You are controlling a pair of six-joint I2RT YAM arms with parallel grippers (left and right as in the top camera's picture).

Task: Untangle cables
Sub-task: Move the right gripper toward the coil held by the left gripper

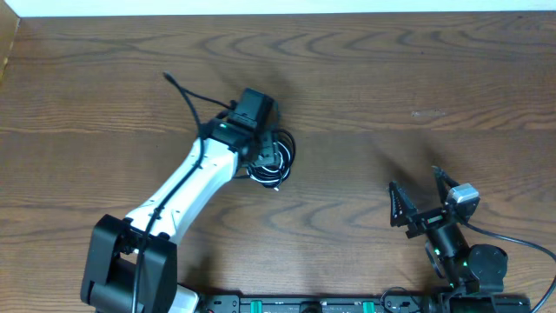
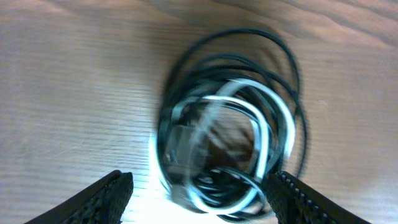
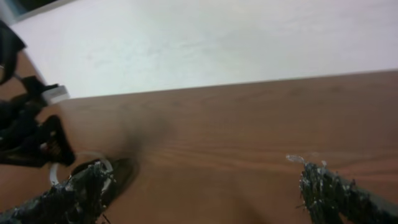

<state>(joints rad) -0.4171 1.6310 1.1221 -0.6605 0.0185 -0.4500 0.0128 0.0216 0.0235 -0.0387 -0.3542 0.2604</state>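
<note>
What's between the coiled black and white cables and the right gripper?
Only bare wooden tabletop lies between the black and white cables and the right gripper, per the overhead view.

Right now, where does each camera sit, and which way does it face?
Overhead: above the table, looking straight down; the left arm over the cables and the right arm show.
Left wrist: on the left arm, looking down at the blurred cables; left fingers in the bottom corners.
Right wrist: low, facing across the table to a pale background; right fingers in the bottom corners.
Shared: overhead and left wrist both show the cables.
</note>
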